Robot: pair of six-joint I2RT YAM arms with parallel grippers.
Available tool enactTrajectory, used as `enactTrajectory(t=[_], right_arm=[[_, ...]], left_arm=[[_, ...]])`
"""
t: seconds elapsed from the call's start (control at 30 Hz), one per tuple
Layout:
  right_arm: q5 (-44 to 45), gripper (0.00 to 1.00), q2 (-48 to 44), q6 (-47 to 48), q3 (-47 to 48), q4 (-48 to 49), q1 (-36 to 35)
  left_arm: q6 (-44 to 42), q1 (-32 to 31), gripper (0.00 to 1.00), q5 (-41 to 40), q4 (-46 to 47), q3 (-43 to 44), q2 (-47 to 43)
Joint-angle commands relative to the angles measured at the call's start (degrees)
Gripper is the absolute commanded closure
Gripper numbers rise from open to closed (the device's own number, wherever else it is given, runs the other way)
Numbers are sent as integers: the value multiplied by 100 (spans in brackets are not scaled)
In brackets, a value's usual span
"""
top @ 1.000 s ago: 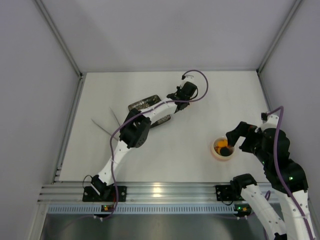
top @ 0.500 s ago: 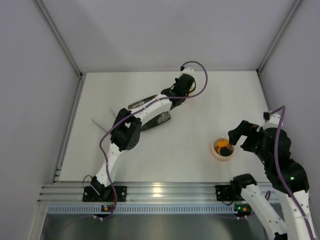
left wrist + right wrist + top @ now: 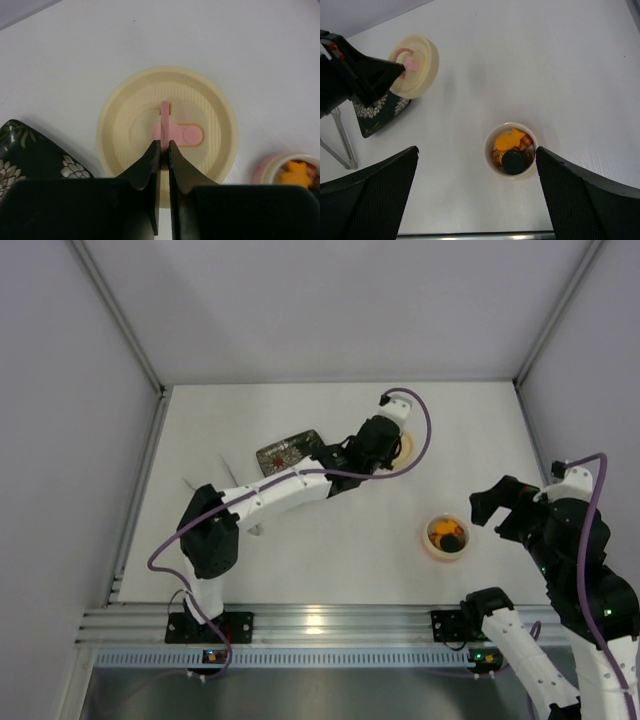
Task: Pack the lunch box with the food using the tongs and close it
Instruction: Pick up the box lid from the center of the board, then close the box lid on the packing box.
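The cream lid (image 3: pixel 212 125) hangs off the table in my left gripper (image 3: pixel 164 145), which is shut on its pink tab (image 3: pixel 165 111). From above, the left gripper (image 3: pixel 385 445) and lid (image 3: pixel 404 445) are at the back centre, beside the plate. The lunch box (image 3: pixel 445 537) stands open at the right. In the right wrist view the lunch box (image 3: pixel 490 152) holds food: an orange fish-shaped piece (image 3: pixel 511 140), a dark round piece (image 3: pixel 513 161) and brown bits. My right gripper (image 3: pixel 476 148) is open and empty, with the box close to its right finger. The tongs (image 3: pixel 340 140) lie far left on the table.
The dark patterned plate (image 3: pixel 288 450) lies behind the left arm, to the left of the lifted lid (image 3: pixel 415 62). White walls close off the back and both sides. The metal rail (image 3: pixel 320 625) runs along the near edge.
My left gripper has swung right and nearer, carrying the lid beside the plate. My right gripper has drawn back to the right, off the lunch box.
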State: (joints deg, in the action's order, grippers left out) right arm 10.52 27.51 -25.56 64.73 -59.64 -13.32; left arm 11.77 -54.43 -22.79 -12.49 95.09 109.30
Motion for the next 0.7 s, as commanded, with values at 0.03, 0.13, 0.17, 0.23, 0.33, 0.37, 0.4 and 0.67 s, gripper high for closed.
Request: enactTrajectory(t=[0.03,0.13,0.17,0.23,0.33,0.37,0.4,0.67], right_arm=[[204,1,27,-28,329,-347,84],[239,1,35,-37,461,-435,75],[248,1,35,-45,540,-452,84],[257,1,35,-63,593,-505,84],[231,0,53,-80,690,-549,84],[179,1,70,-81,716,-558,84],[178,1,71,-89,717,-558,84],[169,1,79,-63,769,-611,84]], left_arm=[[-131,-620,100,213,264,-341,-655],[-43,-1006,100,275,256,-474,-690],[-43,-1121,100,222,256,-491,-673],[-69,-1436,100,134,282,-500,-559],[-70,-1753,100,2,309,-439,-366],[-43,-1824,100,20,352,-421,-313],[-35,-1886,100,-6,353,-386,-251],[36,-2264,100,20,282,18,267]])
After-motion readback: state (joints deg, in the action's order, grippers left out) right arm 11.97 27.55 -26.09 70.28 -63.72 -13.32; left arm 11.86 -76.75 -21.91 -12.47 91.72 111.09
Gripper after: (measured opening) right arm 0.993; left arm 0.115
